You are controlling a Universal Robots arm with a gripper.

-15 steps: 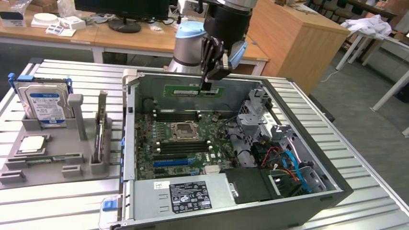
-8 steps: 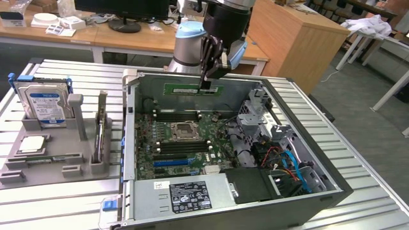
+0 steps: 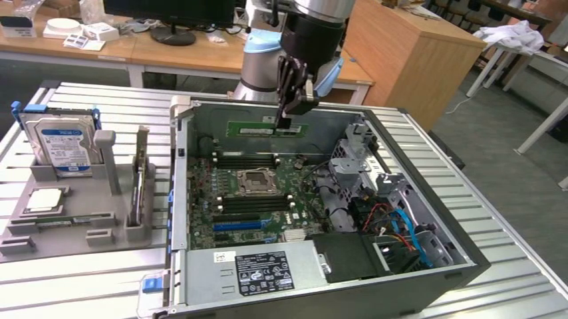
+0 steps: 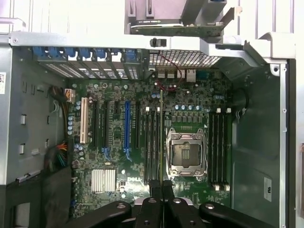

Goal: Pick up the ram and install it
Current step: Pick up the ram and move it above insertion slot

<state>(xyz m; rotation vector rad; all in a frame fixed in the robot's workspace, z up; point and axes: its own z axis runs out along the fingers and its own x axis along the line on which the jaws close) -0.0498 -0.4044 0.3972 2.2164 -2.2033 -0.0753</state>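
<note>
My gripper (image 3: pixel 286 121) is shut on the ram (image 3: pixel 257 127), a narrow green stick held level and on edge above the far part of the open computer case (image 3: pixel 182 199). It hangs over the motherboard (image 3: pixel 257 199), above the black memory slots (image 3: pixel 249 159) beside the CPU socket (image 3: pixel 253 179). In the wrist view the ram (image 4: pixel 162 142) appears edge-on as a thin line running out from between my fingertips (image 4: pixel 161 186). It lines up over the memory slots (image 4: pixel 153 142) next to the socket (image 4: pixel 186 152).
A grey holder on the exterior view's left carries a hard drive (image 3: pixel 58 143), an expansion card on edge (image 3: pixel 140 176) and a processor (image 3: pixel 44 199). Inside the case are the power supply (image 3: pixel 257 269), a drive cage (image 3: pixel 360 159) and loose cables (image 3: pixel 400 226).
</note>
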